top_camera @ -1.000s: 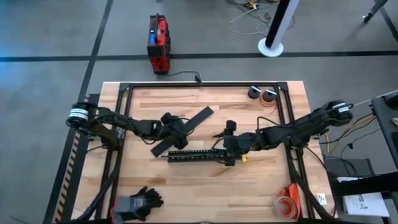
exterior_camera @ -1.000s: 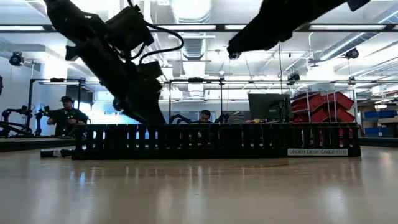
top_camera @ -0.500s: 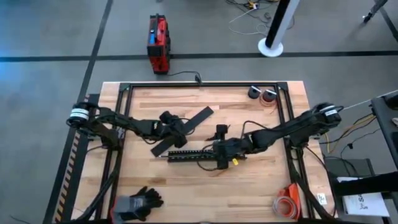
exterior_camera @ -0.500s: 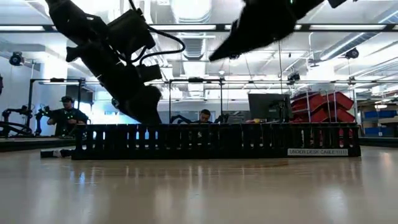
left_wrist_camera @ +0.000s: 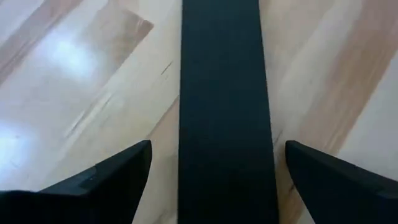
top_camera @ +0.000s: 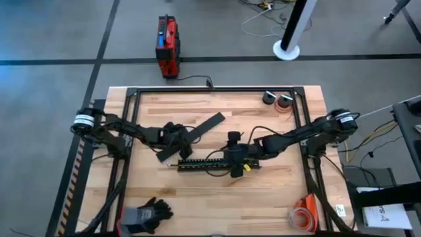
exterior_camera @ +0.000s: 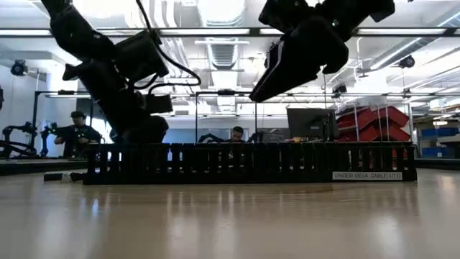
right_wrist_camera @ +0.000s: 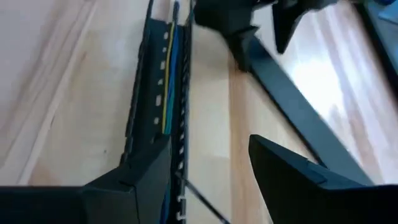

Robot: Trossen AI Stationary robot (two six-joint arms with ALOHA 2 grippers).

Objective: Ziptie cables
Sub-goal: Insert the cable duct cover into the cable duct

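Note:
A long black slotted tray [top_camera: 205,164] lies on the table's middle. Thin blue and yellow cables [right_wrist_camera: 166,93] run along inside it, and a thin black wire [right_wrist_camera: 205,200] trails out. My right gripper [top_camera: 232,160] hangs open above the tray's middle; the low view shows it clear of the tray's top [exterior_camera: 251,147]. A flat black strip [top_camera: 192,137] lies slantwise behind the tray. My left gripper [top_camera: 172,136] stands open and low over it, one finger [left_wrist_camera: 134,163] on each side of the strip [left_wrist_camera: 221,112], with bare wood showing in both gaps.
Black gloves [top_camera: 146,214] lie at the near left edge and an orange tape roll [top_camera: 302,216] at the near right. Two small round cans [top_camera: 277,100] stand at the far right. A black frame rail [top_camera: 210,88] borders the work area. A small yellow bit [top_camera: 247,168] shows beside my right gripper.
My right gripper has moved toward the table's left edge along the tray, staying above it. My left gripper has slid a little toward the left edge along the flat strip and come lower. The tray has stayed in place.

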